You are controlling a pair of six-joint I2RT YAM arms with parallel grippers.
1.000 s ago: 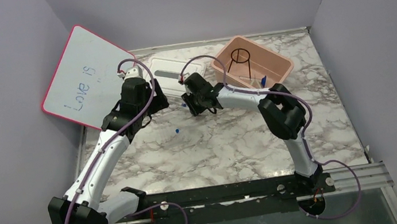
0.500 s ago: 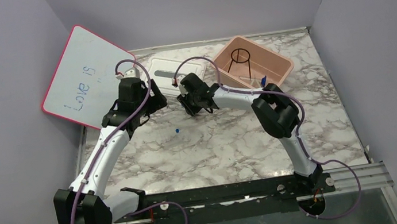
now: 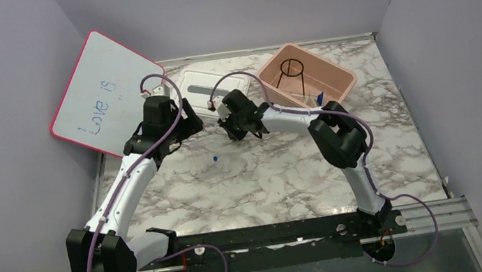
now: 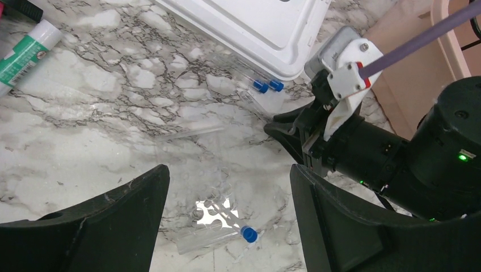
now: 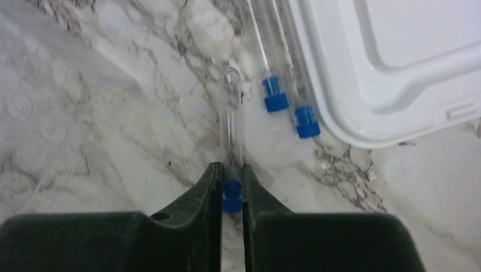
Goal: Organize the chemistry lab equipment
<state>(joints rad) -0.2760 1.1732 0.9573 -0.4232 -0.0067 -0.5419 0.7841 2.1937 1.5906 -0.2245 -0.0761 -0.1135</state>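
My right gripper (image 5: 231, 180) is shut on a clear glass tube (image 5: 231, 116) at its blue cap (image 5: 232, 195), just above the marble table. Two more blue-capped tubes (image 5: 275, 93) lie beside it against the white lid (image 5: 391, 68). My left gripper (image 4: 227, 187) is open above a clear tube with a blue cap (image 4: 248, 234) lying next to a clear plastic rack piece (image 4: 212, 209). Another bare tube (image 4: 190, 133) lies further on. The right gripper (image 4: 295, 133) shows in the left wrist view. The black wire ring stand (image 3: 293, 71) stands in the pink bin (image 3: 337, 84).
The pink-framed whiteboard (image 3: 102, 91) leans at the back left. A green-and-white marker (image 4: 25, 54) lies at the left of the left wrist view. The white lid (image 3: 200, 88) lies flat behind both grippers. Purple walls enclose the table.
The right gripper has turned slightly and closed. The left gripper has moved a little lower, staying open.
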